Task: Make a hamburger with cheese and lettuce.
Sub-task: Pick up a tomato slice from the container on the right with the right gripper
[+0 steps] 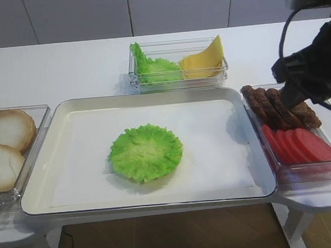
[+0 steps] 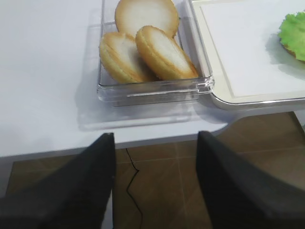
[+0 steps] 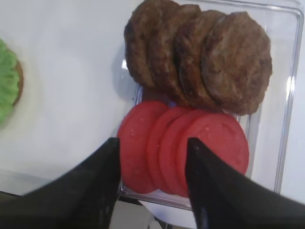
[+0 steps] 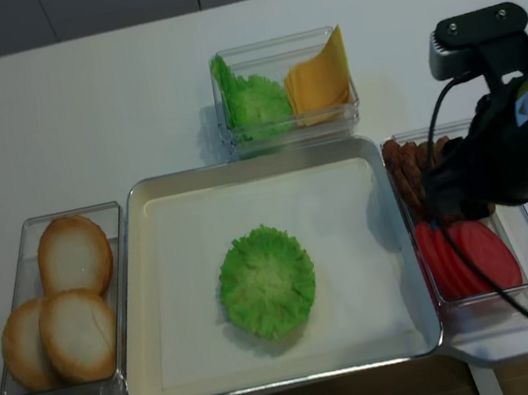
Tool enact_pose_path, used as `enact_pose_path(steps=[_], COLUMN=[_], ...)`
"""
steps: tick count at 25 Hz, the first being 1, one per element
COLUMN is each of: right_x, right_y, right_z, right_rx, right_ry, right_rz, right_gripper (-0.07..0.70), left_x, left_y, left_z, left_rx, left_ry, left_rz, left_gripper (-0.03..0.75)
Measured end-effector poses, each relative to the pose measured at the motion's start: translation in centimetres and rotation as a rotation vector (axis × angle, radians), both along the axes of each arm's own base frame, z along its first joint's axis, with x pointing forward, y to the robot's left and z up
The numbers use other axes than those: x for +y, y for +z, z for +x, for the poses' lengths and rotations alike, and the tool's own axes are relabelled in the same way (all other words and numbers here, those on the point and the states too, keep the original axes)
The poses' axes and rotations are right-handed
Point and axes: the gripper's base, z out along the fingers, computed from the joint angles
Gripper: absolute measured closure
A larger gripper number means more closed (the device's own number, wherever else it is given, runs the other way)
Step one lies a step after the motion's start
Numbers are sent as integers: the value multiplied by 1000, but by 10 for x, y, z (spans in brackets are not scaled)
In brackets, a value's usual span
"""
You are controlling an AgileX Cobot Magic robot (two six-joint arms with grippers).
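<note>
The hamburger (image 1: pixel 146 153) sits mid-tray (image 1: pixel 231 97) with only its lettuce top showing; the right wrist view catches a brown edge under the leaf, the rest hidden. Spare lettuce (image 4: pixel 253 103) and cheese (image 4: pixel 318 82) stand in the back bin. The right gripper (image 3: pixel 152 183) hovers over the patties, fingers apart, holding nothing; its arm hides some of the patties (image 1: pixel 277 107) from above. The left gripper (image 2: pixel 155 183), seen only by its own camera, hangs spread and empty near the buns (image 2: pixel 147 45).
</note>
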Motion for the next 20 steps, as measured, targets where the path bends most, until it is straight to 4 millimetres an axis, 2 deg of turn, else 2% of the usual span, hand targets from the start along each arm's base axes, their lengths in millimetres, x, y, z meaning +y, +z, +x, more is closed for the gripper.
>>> enact_pose_path(steps=[6,10,13,20], right_x=[17,28,33,37], right_y=[-15,-18,-22,-47], right_z=[2,1,4,17], right_rx=[64,72,82,143], right_ry=[43,81,92,86], right_rz=[-34,-45,-63,-132], right_gripper=[278,278,278,278], left_x=[0,0,0,0], left_y=[0,0,0,0], left_z=[0,0,0,0], left_rx=[0,0,0,0], left_ry=[0,0,0,0], left_rz=[0,0,0,0], left_gripper=[314,314,314,314])
